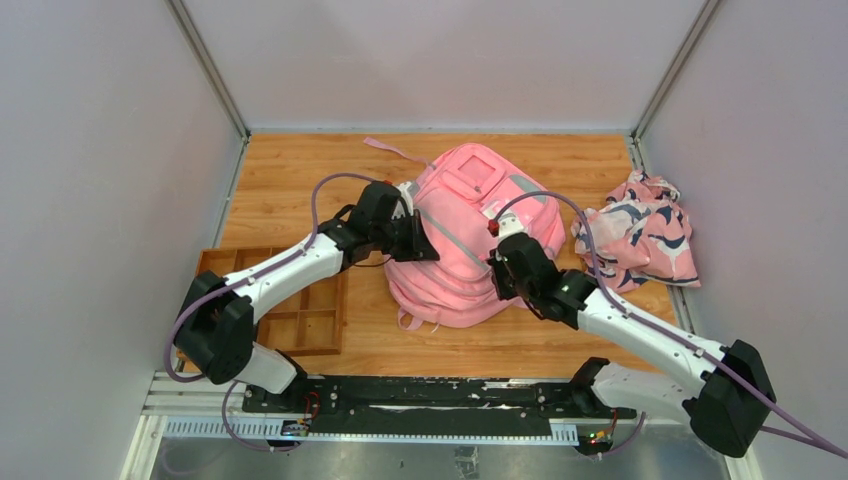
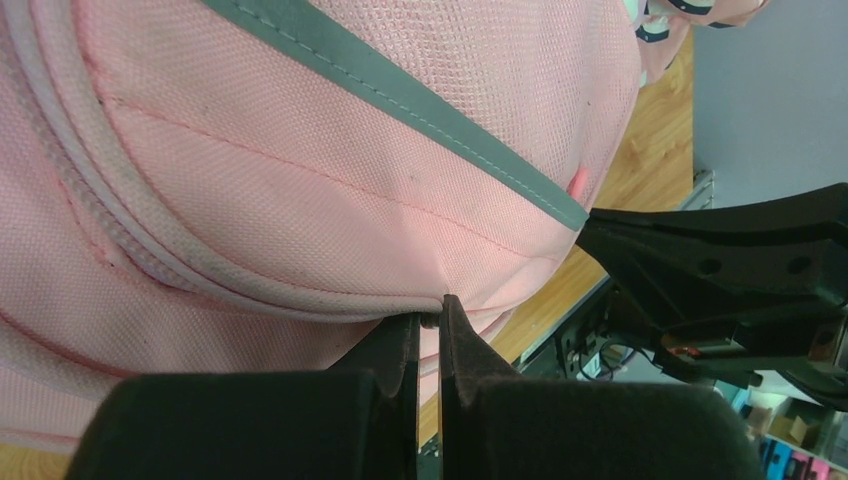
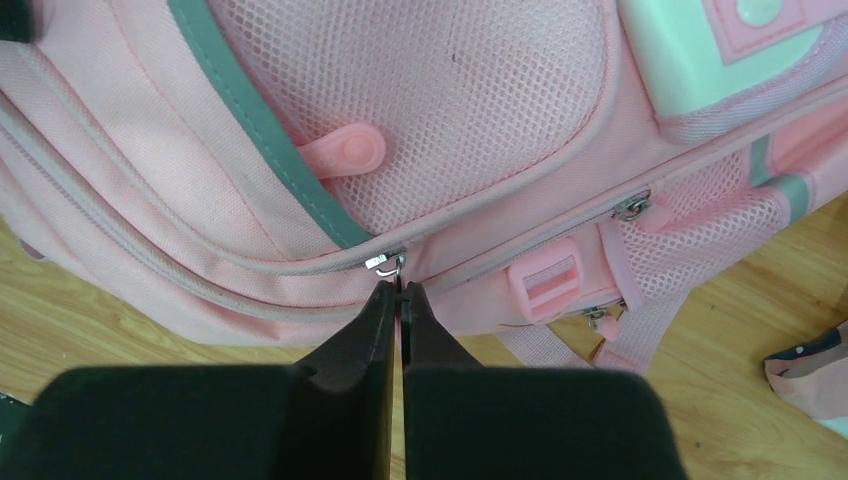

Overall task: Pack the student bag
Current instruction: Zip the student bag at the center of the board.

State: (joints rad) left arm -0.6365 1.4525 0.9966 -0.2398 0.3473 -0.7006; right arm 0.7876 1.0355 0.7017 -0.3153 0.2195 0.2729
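Presently the student bag (image 1: 470, 240) lies flat on the bench (image 1: 290, 190) between the two arms, front pockets up. Its long axis runs from the near bench edge toward the far wall.

- Left end effector (image 2: 432, 310): closed, pinching a fold of fabric at the seam on the bag's left flank.
- Right end effector (image 3: 400, 290): closed on the zipper pull (image 3: 388, 264) at the bag's near right side. The metal ring sits just at the fingertips, and the tab itself is hidden between them.

The zipper track (image 3: 180, 265) runs from the pull along the bag's near side toward the left flank. The coming move is to release the pull with the right arm, while the left arm lets go of the fabric.

Containers:
- The bag's main compartment appears zipped, so its contents cannot be seen.
- A wooden divided tray (image 1: 300, 320), left of the bag, shows nothing in its visible compartments.
- A patterned cloth (image 1: 640, 235) lies crumpled to the right of the bag.
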